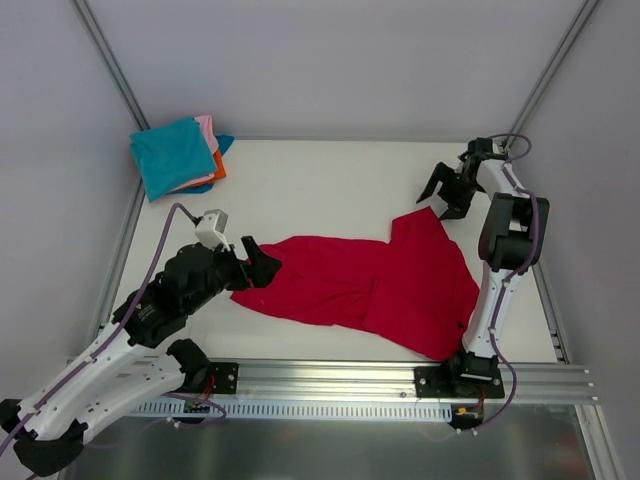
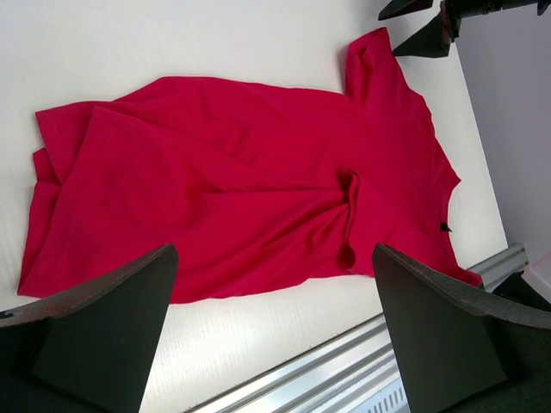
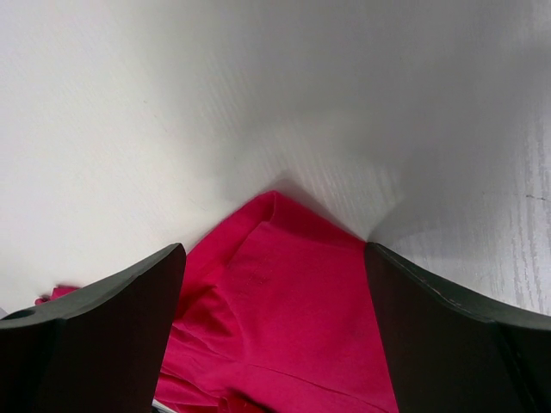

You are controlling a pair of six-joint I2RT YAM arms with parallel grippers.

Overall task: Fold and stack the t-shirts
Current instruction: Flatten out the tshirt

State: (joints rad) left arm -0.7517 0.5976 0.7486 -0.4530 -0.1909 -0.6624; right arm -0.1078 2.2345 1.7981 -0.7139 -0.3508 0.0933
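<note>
R claw (image 1: 450,192) released, over far corner of red shirt (image 1: 370,285); L claw (image 1: 257,262) released and raised above the shirt. Shirt rumpled, well clear of stack (image 1: 178,155). Pinch corners prob. single layer, pull flat, then fold.

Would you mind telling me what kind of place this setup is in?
Probably a lab test cell rather than a home: a bare white table ringed by plain grey panels, a metal rail carrying the arms, and shirts as practice items, a red one spread out, others stacked.
</note>
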